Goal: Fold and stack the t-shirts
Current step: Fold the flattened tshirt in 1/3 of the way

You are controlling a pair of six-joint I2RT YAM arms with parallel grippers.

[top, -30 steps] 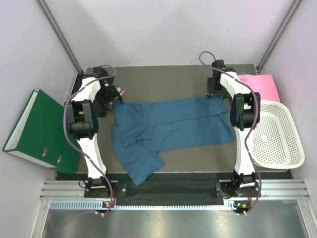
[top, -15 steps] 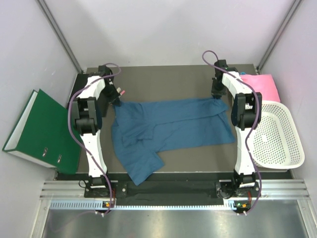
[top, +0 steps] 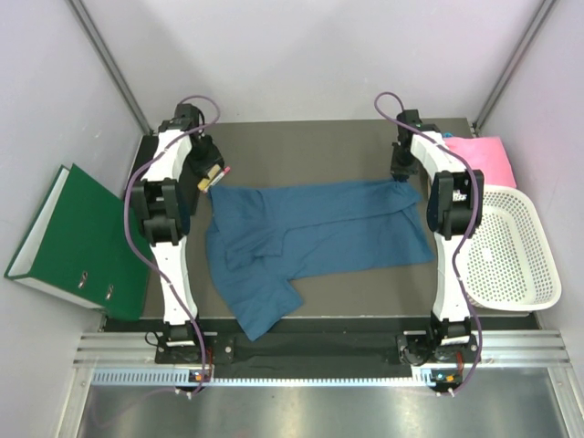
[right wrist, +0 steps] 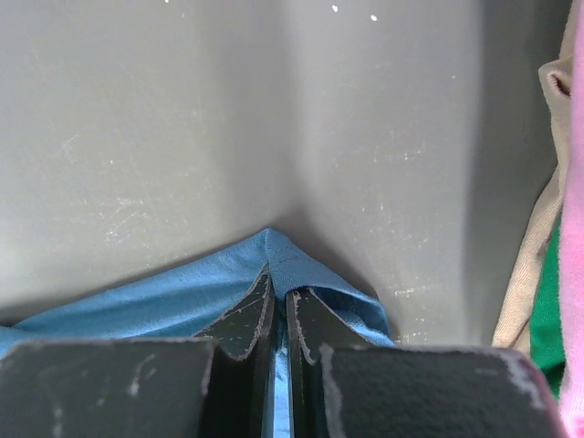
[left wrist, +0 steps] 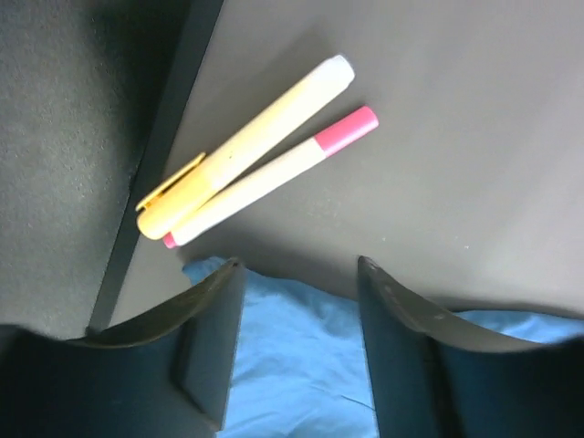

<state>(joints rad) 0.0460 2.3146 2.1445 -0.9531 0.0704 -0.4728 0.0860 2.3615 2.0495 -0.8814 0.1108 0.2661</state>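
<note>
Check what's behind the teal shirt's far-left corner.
Just past the teal shirt, on the table: a yellow marker and a pink-capped marker, touching at one end. Anything under the cloth is hidden.

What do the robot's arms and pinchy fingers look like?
The left arm and the right arm are both white tubes with black joints, and each has a purple cable looping alongside. The left gripper and right gripper have dark, wedge-shaped fingers. The right one's look scuffed.

Teal-blue t-shirt (top: 310,233): spread flat, wrinkled, across middle of bench (top: 301,146), long side left to right; one flap points to near-left edge. Pink t-shirt (top: 479,157): folded flat, far right corner, apart from blue one.
</note>
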